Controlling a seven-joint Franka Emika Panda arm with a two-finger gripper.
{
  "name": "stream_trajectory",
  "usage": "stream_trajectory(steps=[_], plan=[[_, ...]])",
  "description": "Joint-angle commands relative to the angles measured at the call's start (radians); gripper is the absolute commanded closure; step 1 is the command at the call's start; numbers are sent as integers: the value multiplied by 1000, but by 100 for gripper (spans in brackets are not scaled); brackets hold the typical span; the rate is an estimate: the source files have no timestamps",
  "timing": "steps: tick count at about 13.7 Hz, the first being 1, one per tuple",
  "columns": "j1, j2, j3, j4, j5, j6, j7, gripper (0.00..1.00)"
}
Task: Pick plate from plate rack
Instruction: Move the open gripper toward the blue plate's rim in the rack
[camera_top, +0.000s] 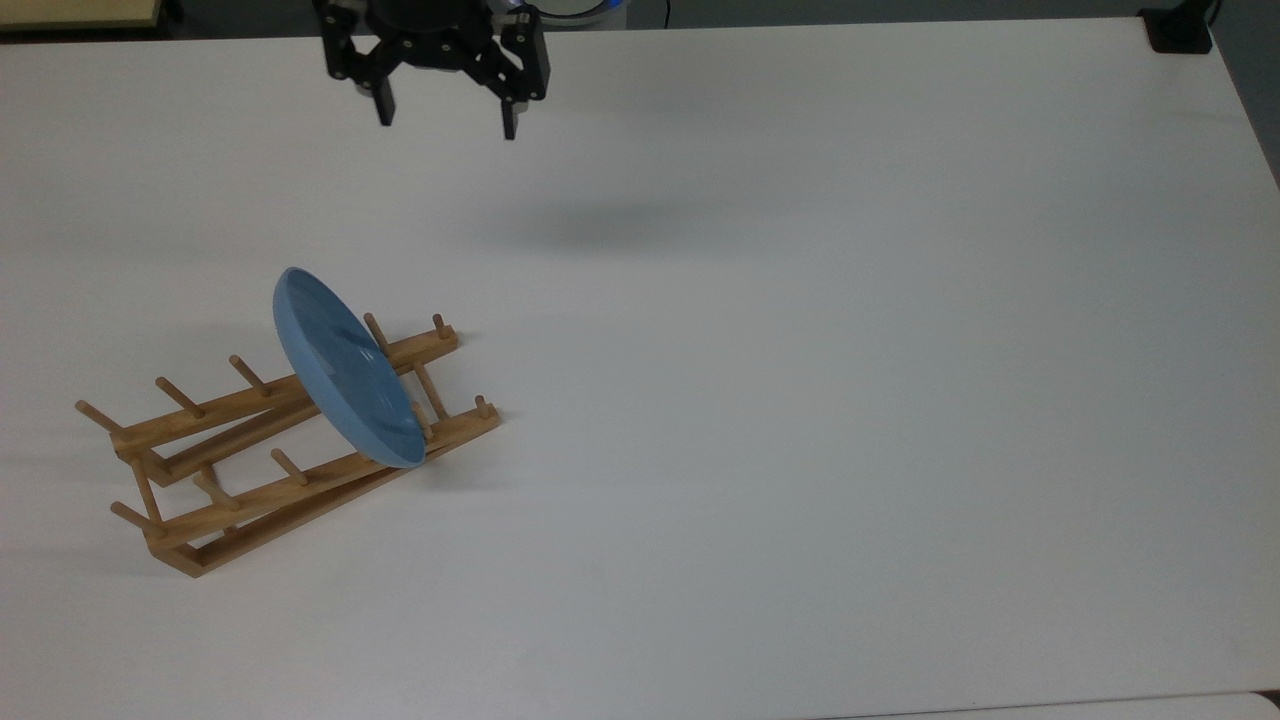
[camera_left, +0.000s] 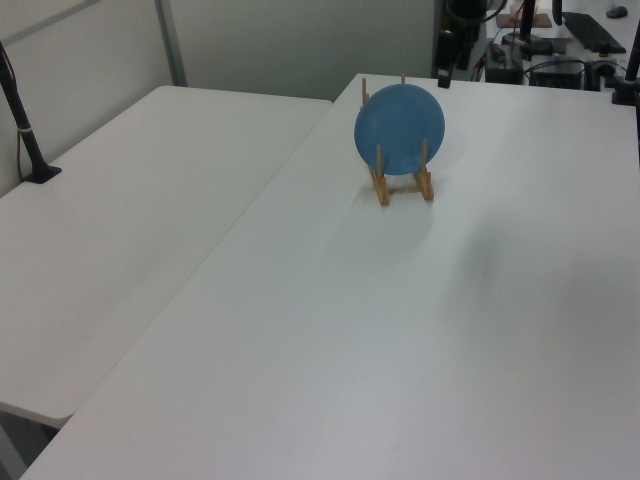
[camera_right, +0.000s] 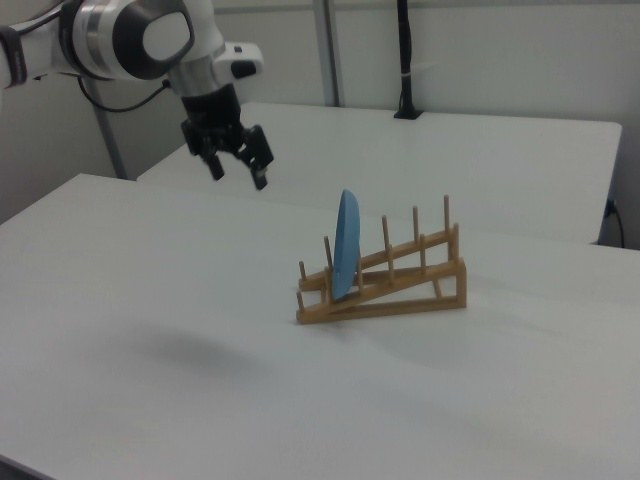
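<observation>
White bench (camera_top: 800, 400) carries a light-brown wooden peg rack (camera_top: 250, 450) holding a stiff, likely light round matte blue plate (camera_top: 345, 365); its upper rim suits the spread, empty black pincer (camera_top: 447, 115).

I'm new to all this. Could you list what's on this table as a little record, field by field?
plate: light blue, standing on edge in the plate rack
plate rack: wooden, pegs upright, one end raised
slot used: near the rack's low end
tool: open, in the air, apart from the plate
table: white
</observation>
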Motion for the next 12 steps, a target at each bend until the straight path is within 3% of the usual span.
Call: stream_trajectory(steps=[1,3,7,12], plan=[[-1,12,-5,16,-109,162,-34,8],[-3,65,-5,16,-250,265,-99,14],[-61,122,-5,15,-257,351,-239,17],[-100,194,-5,10,-270,428,-285,29]])
